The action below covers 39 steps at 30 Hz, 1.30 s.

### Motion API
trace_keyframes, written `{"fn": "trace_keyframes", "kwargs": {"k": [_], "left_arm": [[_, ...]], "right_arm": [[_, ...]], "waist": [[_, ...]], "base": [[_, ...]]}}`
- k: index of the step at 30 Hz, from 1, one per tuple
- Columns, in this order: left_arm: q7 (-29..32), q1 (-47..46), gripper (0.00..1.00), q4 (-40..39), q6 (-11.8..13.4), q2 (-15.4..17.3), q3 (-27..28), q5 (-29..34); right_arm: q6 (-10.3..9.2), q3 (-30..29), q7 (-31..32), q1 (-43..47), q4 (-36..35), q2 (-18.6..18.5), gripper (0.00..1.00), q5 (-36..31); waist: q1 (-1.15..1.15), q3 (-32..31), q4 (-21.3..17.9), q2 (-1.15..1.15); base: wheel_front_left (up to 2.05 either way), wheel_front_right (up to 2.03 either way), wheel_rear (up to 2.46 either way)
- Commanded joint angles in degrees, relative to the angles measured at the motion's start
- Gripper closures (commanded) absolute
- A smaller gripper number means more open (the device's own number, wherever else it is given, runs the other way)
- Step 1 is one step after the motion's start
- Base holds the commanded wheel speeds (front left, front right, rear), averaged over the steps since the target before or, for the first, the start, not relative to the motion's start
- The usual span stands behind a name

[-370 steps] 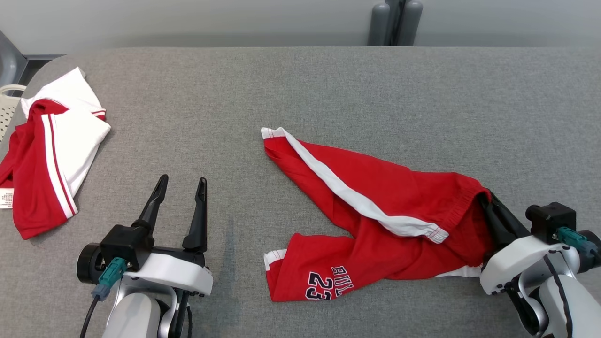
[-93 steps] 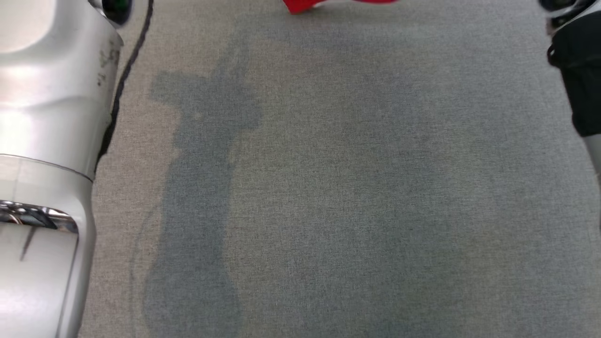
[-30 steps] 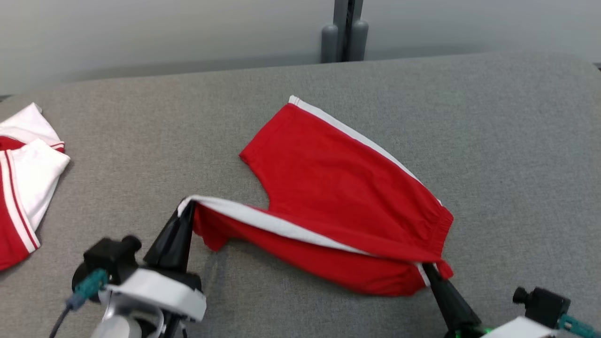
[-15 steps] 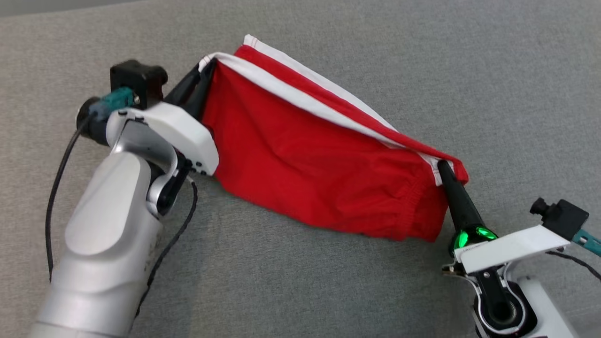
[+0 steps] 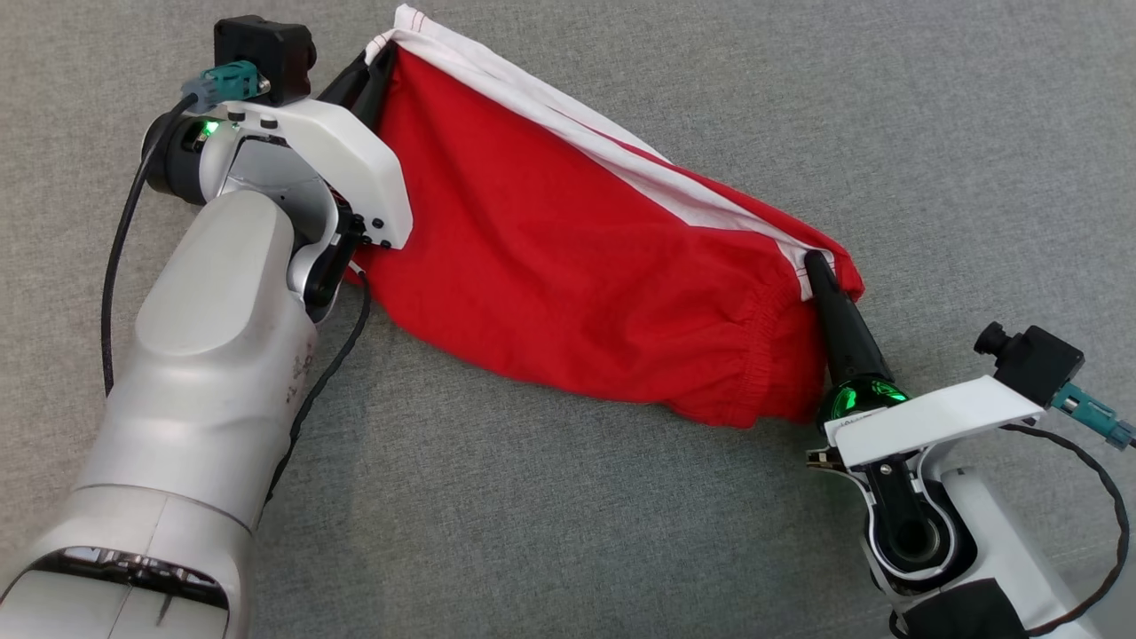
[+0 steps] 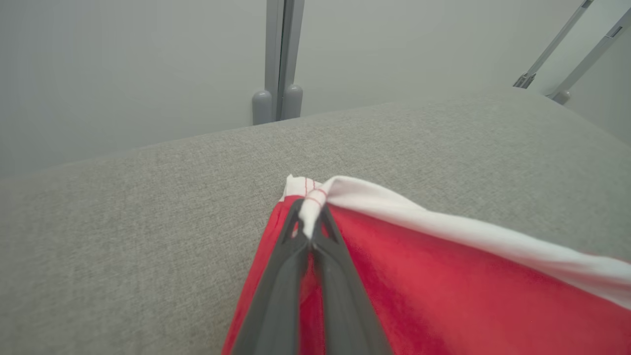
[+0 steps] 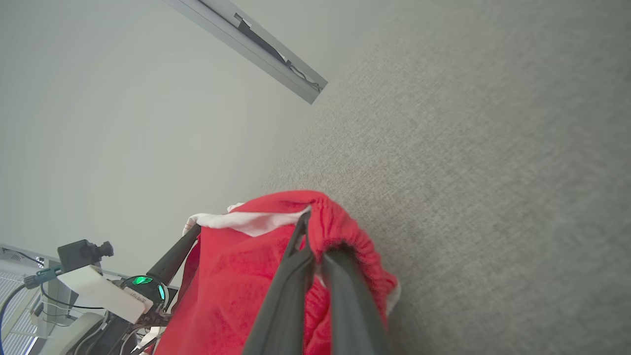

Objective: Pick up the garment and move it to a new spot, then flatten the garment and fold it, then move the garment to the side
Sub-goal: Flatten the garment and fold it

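The garment (image 5: 577, 266) is a pair of red shorts with a white side stripe, hanging stretched between my two grippers above the grey table (image 5: 932, 133). My left gripper (image 5: 377, 67) is shut on the white hem corner at the upper left. In the left wrist view the left gripper (image 6: 309, 229) pinches that white edge of the garment (image 6: 443, 296). My right gripper (image 5: 812, 266) is shut on the elastic waistband at the right. The right wrist view shows the right gripper (image 7: 310, 236) clamped on the gathered waistband of the garment (image 7: 236, 286), and the left gripper (image 7: 192, 231) beyond it.
The grey fabric table top (image 6: 123, 207) spreads all around the hanging garment. A grey wall with a vertical post (image 6: 278, 59) stands behind the table's far edge. A slanted rail (image 7: 256, 44) crosses the wall in the right wrist view.
The left gripper has closed on the garment, now stretched between both grippers. The head camera has tilted down, so the far wall and the other clothes at the left left the picture.
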Motion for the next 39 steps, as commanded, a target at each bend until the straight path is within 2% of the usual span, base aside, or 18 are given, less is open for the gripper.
{"fn": "trace_keyframes", "kwargs": {"k": [1,2,3,4,5,10,13,17,26,32,39], "left_arm": [[-0.9,-1.7,1.0,1.6,-0.4,0.0,-0.2,-0.7],[-1.4,-2.3,0.63,2.7,-0.4,-0.1,-0.4,-1.1],[-2.2,-2.8,0.06,3.5,-0.4,-0.3,-0.5,-1.5],[-2.8,-3.2,0.0,4.5,-0.4,-0.5,-0.7,-1.8],[-3.3,-3.3,0.0,5.3,-0.4,-0.6,-0.9,-2.3],[-6.8,-2.6,0.0,7.1,-0.4,-1.0,-2.1,-3.9],[-10.1,-1.0,0.0,8.0,-0.4,-0.7,-2.0,-4.6],[-12.5,1.9,0.0,5.7,0.6,-0.4,-1.0,-4.4],[-12.8,15.9,0.0,-16.6,7.4,2.8,4.7,1.4],[-12.8,27.3,0.0,-28.8,11.5,3.3,8.0,4.2],[-12.8,37.5,0.0,-33.5,12.5,3.6,10.0,3.9]], "right_arm": [[0.12,0.1,-0.2,-0.1,1.8,-0.3,1.0,-0.4],[0.12,0.4,-0.3,-0.2,2.0,-0.3,0.98,-0.7],[0.12,0.5,-0.5,-0.4,2.1,-0.4,0.67,-1.1],[0.12,0.7,-0.7,-0.4,2.0,-0.4,0.15,-1.6],[0.12,0.9,-0.8,-0.4,1.9,-0.6,0.0,-2.3],[0.11,1.2,-1.9,0.6,1.4,-2.0,0.0,-7.3],[0.12,1.2,-2.6,1.7,0.7,-3.5,0.0,-13.9],[0.12,-2.1,-3.6,4.2,-1.2,-4.6,0.0,-22.8],[0.13,-12.8,-4.5,8.0,-8.0,-2.7,0.0,-39.9],[0.12,-17.1,-4.9,9.1,-9.1,-1.9,0.0,-47.7],[0.12,-19.8,-5.2,12.0,-7.5,-0.6,0.0,-52.7]], "waist": [[0.0,0.2,-0.1,0.0],[0.0,0.2,-0.2,0.0],[0.0,0.3,-0.3,0.0],[0.0,0.3,-0.4,0.0],[0.0,0.2,-0.6,0.0],[0.0,-0.9,-0.8,0.0],[0.0,-2.1,-0.7,0.0],[0.0,-3.7,0.2,0.0],[0.0,-6.3,2.4,0.0],[0.0,-8.9,3.5,0.0],[0.0,-12.3,4.5,0.0]], "base": [[0.0,0.0,0.0],[0.0,0.0,0.0],[0.0,0.0,0.0],[0.0,0.0,0.0],[0.0,0.0,0.0],[0.0,0.0,0.0],[0.0,0.0,0.0],[0.0,0.0,0.0],[0.0,0.0,0.0],[0.0,0.0,0.0],[0.0,0.0,0.0]]}}
